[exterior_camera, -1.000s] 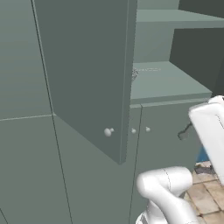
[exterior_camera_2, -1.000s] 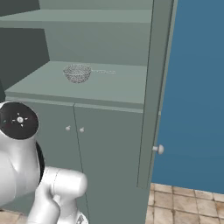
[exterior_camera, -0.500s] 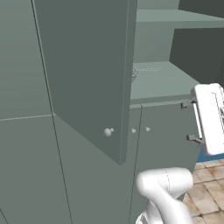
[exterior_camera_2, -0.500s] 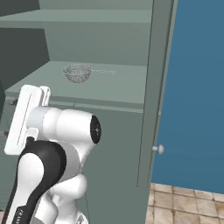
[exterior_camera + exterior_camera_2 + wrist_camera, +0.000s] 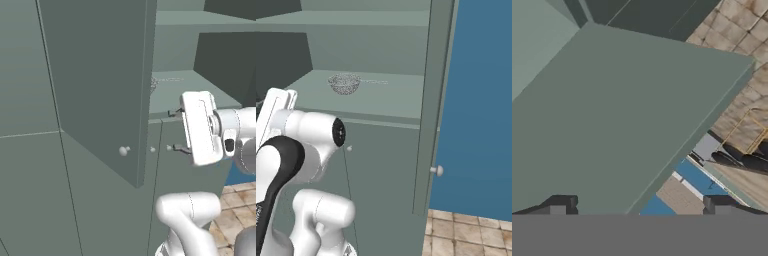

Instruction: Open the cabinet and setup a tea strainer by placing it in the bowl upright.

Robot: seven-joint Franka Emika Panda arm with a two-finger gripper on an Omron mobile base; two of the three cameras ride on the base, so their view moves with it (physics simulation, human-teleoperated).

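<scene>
The cabinet (image 5: 100, 75) stands with both doors swung out; its left door fills the left base view and its right door (image 5: 428, 100) shows edge-on. The tea strainer (image 5: 345, 84), a small wire-mesh basket with a thin handle, lies on the shelf (image 5: 386, 97) inside; in the left base view it (image 5: 154, 83) peeks past the door edge. My gripper (image 5: 173, 131) is open, fingers pointing left at the shelf's front edge, below and right of the strainer and apart from it. In the hand view its fingertips (image 5: 559, 205) stand wide with nothing between them. The bowl is out of view.
Two shut lower doors with small knobs (image 5: 152, 149) sit under the shelf, just beyond my fingers. The right door's knob (image 5: 437, 170) juts out before a blue wall (image 5: 481, 100). A higher shelf (image 5: 366, 17) runs above. Tiled floor (image 5: 240, 195) lies below right.
My arm has swung up and the hand has moved left, from the right edge of the left base view to the shelf's front edge. The gripper stayed open. The strainer has not moved.
</scene>
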